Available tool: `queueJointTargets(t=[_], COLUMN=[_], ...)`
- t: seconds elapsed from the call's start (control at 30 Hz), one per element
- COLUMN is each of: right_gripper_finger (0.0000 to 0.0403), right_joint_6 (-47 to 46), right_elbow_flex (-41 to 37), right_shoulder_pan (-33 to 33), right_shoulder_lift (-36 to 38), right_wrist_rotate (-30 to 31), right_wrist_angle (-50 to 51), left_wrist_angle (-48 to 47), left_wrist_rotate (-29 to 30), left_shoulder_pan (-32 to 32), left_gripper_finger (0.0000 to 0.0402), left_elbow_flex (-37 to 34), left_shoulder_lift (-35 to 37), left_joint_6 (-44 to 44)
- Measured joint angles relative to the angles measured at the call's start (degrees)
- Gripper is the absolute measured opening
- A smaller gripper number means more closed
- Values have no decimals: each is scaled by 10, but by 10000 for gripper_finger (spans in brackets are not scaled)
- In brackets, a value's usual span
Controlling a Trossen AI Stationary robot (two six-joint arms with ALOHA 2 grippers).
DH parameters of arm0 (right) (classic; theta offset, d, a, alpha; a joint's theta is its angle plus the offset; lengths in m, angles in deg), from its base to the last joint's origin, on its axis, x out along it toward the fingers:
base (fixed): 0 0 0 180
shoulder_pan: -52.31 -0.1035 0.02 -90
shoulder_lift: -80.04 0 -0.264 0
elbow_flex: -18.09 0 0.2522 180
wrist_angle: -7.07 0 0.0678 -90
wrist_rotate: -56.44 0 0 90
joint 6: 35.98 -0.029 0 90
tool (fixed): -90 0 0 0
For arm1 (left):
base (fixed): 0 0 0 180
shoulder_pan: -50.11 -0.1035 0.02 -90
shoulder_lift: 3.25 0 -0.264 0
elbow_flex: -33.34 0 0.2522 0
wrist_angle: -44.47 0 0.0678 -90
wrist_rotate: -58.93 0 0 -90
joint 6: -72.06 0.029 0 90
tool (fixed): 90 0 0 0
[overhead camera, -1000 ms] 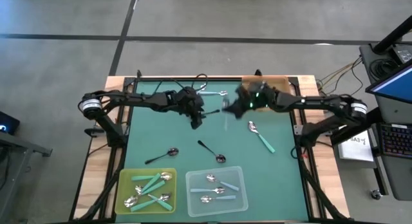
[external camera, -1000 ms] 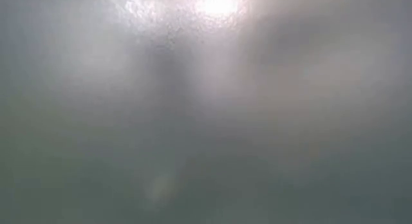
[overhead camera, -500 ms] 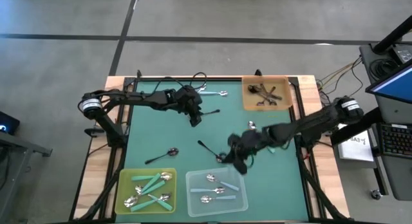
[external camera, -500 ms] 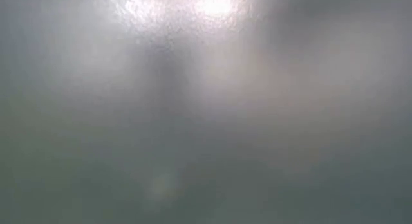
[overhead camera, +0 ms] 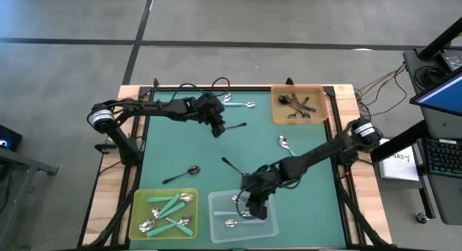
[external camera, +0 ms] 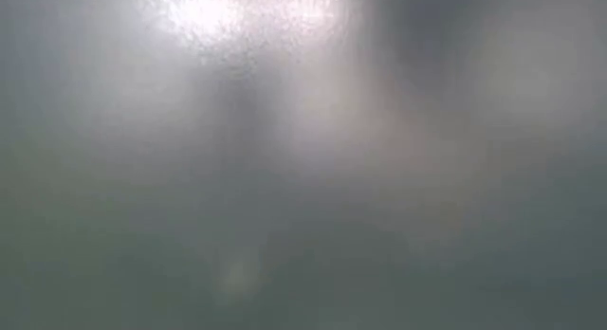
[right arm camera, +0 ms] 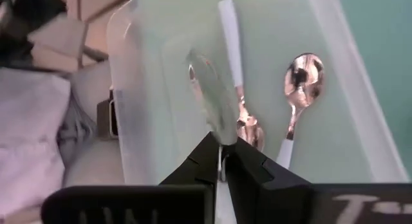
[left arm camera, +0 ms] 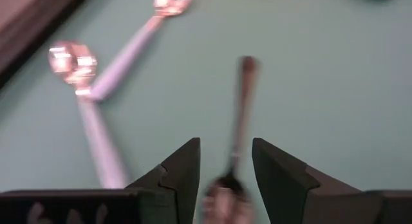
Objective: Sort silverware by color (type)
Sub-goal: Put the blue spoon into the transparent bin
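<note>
My left gripper [overhead camera: 216, 127] is open near the table's far edge. In the left wrist view its fingers stand on either side of a black-handled spoon [left arm camera: 239, 121] that lies flat on the mat, and I see no touch. Two light-blue spoons [left arm camera: 106, 89] lie beside it. My right gripper [overhead camera: 253, 203] hangs over the clear tray [overhead camera: 268, 221], shut on a spoon [right arm camera: 211, 98]. Light-blue spoons [right arm camera: 293, 102] lie in that tray. Teal spoons fill the yellow tray [overhead camera: 138, 208], and black ones lie in the orange tray [overhead camera: 317, 110]. My right gripper pinches a spoon by its thin pale handle [right arm camera: 222, 161] between the two fingertips, coming from above. The shiny bowl [right arm camera: 209, 95] sticks out beyond the fingers. The spoon is lifted clear, above the clear tray's floor.
Loose on the green mat lie three black spoons, two light-blue spoons and one teal spoon [overhead camera: 283, 142] partly under the right arm. The right arm slants across the mat's right half. The low view is fogged and shows nothing.
My right gripper has swept from the far side, beside the orange tray, across the mat toward the near edge, and now hangs over the clear tray. The orange tray, covered by the arm a second ago, is in plain view.
</note>
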Motion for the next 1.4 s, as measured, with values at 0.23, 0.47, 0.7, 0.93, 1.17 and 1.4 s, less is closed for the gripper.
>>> queueJointTargets(t=[0.23, 0.47, 0.7, 0.93, 1.17, 1.4], right_gripper_finger=[75, 143, 173, 176, 176, 176], right_joint_6=[73, 116, 142, 151, 151, 127], right_elbow_flex=[94, 136, 139, 139, 139, 139], right_shoulder_pan=[0, 1, 1, 1, 1, 1], right_shoulder_lift=[-5, -1, 8, 18, 27, 27], right_wrist_rotate=[6, 70, 97, 97, 97, 96], right_wrist_angle=[138, 246, 298, 311, 346, 367], left_wrist_angle=[-4, -29, -59, -159, -275, -311], left_wrist_rotate=[75, 76, 85, 105, 133, 106], left_shoulder_pan=[-25, -53, -64, -75, -73, -75], left_gripper_finger=[125, 125, 125, 126, 117, 28], left_elbow_flex=[0, 24, 82, 155, 231, 231], left_shoulder_lift=[-11, -64, -116, -178, -227, -220], left_joint_6=[-73, -106, -104, -110, -95, -77])
